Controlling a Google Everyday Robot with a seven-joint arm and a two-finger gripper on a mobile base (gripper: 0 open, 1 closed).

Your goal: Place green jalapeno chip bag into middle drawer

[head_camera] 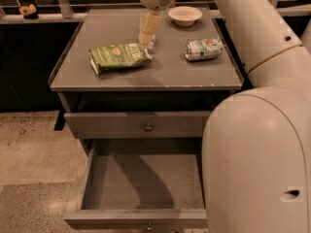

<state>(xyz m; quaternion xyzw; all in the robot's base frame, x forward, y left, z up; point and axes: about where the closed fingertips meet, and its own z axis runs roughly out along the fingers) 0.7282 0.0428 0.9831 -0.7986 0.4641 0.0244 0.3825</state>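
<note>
The gripper (146,37) hangs from the arm (257,144) over the back half of the cabinet top (170,74), near the middle of its width, pointing down, with its tip well above the surface. It is spread wide, and nothing can be seen pinched in it.

The chip bag (119,57) lies flat on the top, towards the left edge and about midway between back and front, its long side running left to right and its printed face up. Its right end lies just in front of the gripper and a little left of it; whether the two touch cannot be made out.

A can (204,48) lies on its side towards the right edge, well apart from the bag. A pale bowl (184,16) stands upright near the back edge, right of the gripper.

Under the top, the upper drawer (112,125) is closed, its knob (148,127) at the centre of the panel. Below it the middle drawer (146,183) is pulled out towards the camera, its flat floor bare and partly in shadow. The bag is not in it. The arm's large white body hides the drawer's right side
</note>
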